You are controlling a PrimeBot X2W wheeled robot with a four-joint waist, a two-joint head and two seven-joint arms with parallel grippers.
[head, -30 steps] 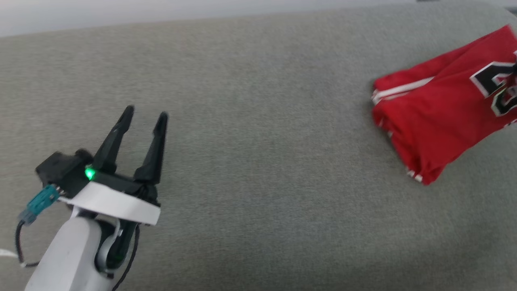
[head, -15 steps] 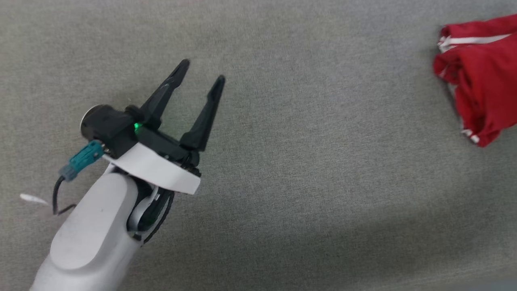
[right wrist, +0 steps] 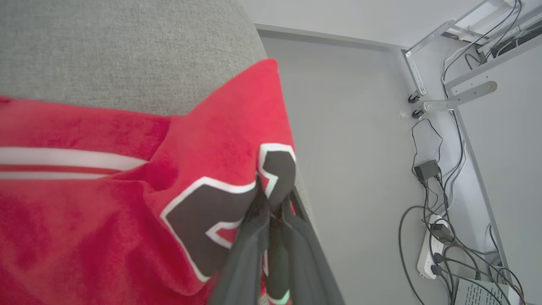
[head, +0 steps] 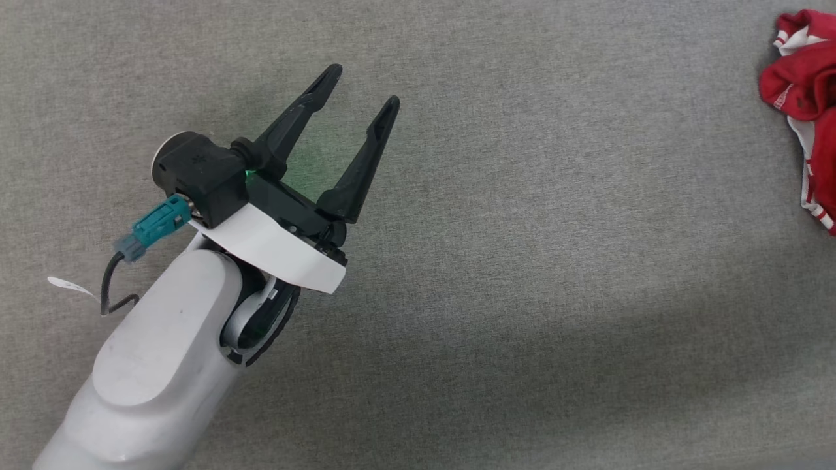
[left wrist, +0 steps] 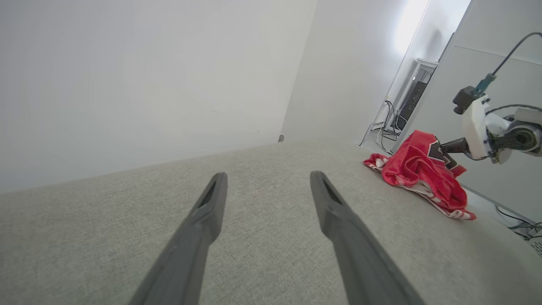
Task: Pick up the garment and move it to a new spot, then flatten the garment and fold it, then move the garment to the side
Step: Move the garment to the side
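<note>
L pincer wide open, fingers pointing up-right; pale forearm slants in from lower left. R pincer fingers pressed together, clamped on garment.

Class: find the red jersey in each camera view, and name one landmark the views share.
Head view: jersey at the upper right edge.
Left wrist view: jersey right of centre.
Right wrist view: jersey lower left, pinched by the right gripper.
Shared landmark: the grey fabric surface.

Grey fabric surface; white wall; power strip, cables on floor.
</note>
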